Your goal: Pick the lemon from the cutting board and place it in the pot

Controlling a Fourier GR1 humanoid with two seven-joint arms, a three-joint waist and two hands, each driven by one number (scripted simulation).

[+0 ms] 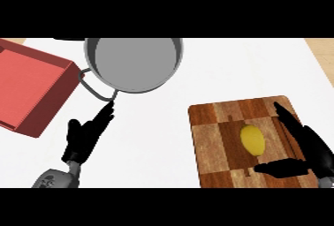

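Lemon (253, 139) is lying on the wooden cutting board (215, 145), roughly at the board's middle, long axis running up and down the view. It is not being touched by anything.

Right hand (312, 152) is being held over the board's right edge, fingers (290, 121) stretched straight toward the far side, thumb (280, 167) spread out below the lemon. The hand is released; nothing is being grasped. The lemon is sitting in the gap between thumb and fingers, just beside both.

Left hand (88, 134) is being held over the white counter (157, 141), fingers extended and relaxed, tips reaching up to the loop handle (94, 90) of the grey pot (134, 59); contact cannot be told. Nothing is being held by it.

The pot is standing at the far side, well apart from the board, interior bare. A red box (29, 90) is resting just left of the pot.
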